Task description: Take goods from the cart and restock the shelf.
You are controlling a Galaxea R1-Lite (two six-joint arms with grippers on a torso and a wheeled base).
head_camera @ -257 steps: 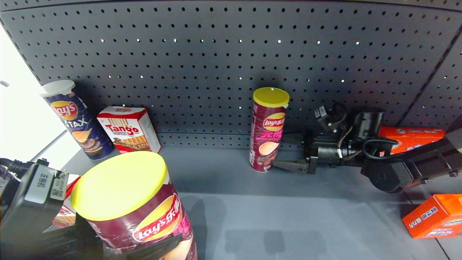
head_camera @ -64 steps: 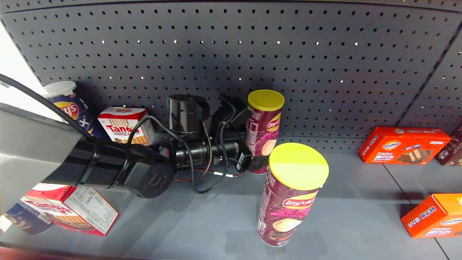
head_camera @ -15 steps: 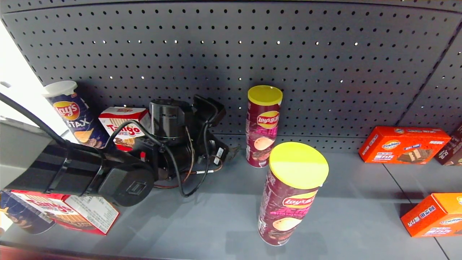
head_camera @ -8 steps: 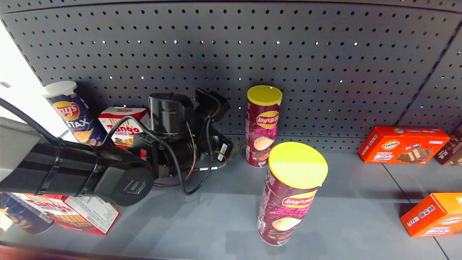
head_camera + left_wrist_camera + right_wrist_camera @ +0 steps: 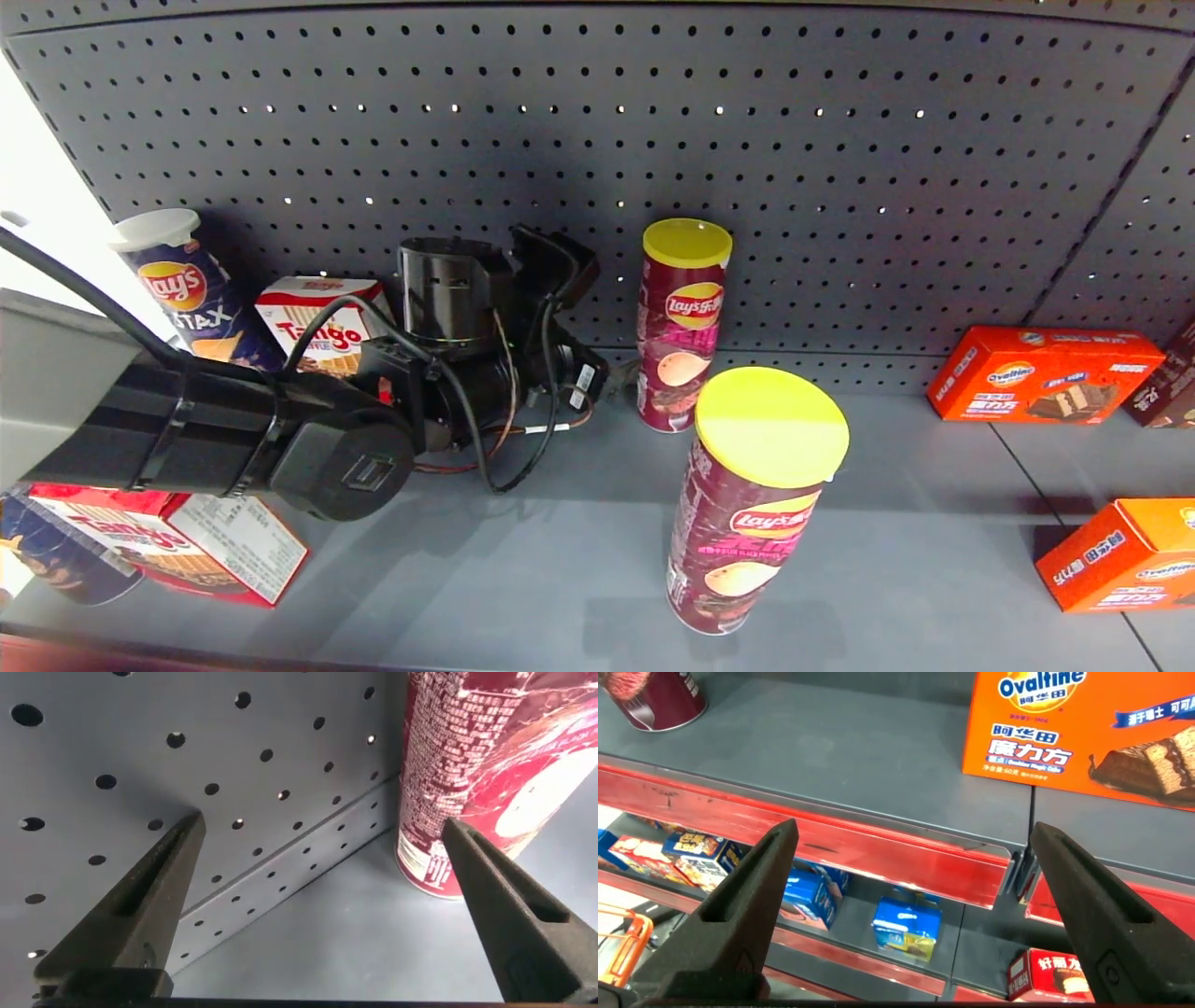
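The left hand (image 5: 318, 905), fingers spread wide and empty, sits low against the pegboard back wall (image 5: 597, 112), just beside the rear chip can (image 5: 682, 327). A second can (image 5: 752, 504) stands upright nearer the front of the shelf (image 5: 560, 579), with bare shelf on either side. The right hand (image 5: 910, 910), also spread, hangs at the red front edge (image 5: 878, 849) beside an orange box (image 5: 1083, 728).

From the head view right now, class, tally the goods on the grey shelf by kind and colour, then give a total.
Maroon chip cans with yellow lids: 2
Blue chip cans: 2
Red-and-white wafer boxes: 2
Orange boxes: 2
Dark package cut off at the right edge: 1
Total: 9
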